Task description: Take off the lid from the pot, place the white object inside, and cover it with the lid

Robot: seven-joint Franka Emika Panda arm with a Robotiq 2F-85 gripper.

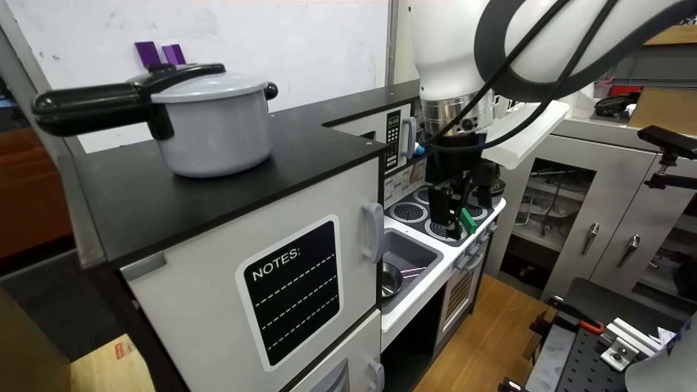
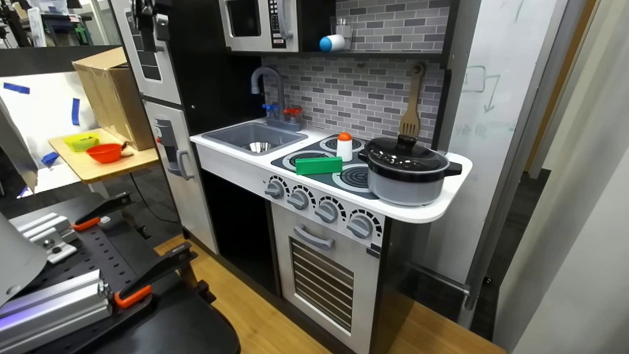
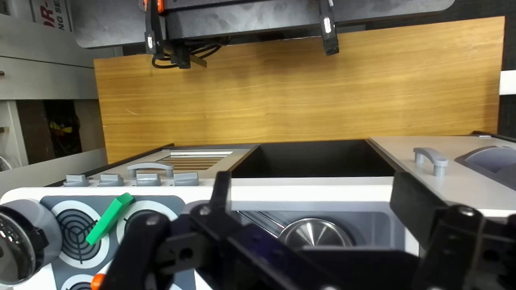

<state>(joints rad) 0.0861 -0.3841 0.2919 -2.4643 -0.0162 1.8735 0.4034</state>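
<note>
A grey pot stands at the right end of the toy stove with its black lid on. The pot and lid also show at the left edge of the wrist view. A white shaker with an orange top stands upright on the stove beside the pot; only its orange top shows in the wrist view. Another white object with a blue end lies on the shelf. I cannot tell which white object is meant. My gripper is open and empty, above the sink area.
A green block lies on the burners. A metal pan sits in the sink. The faucet and shelf stand behind. A grey pressure cooker is on the tall cabinet. A wooden fork hangs behind the pot.
</note>
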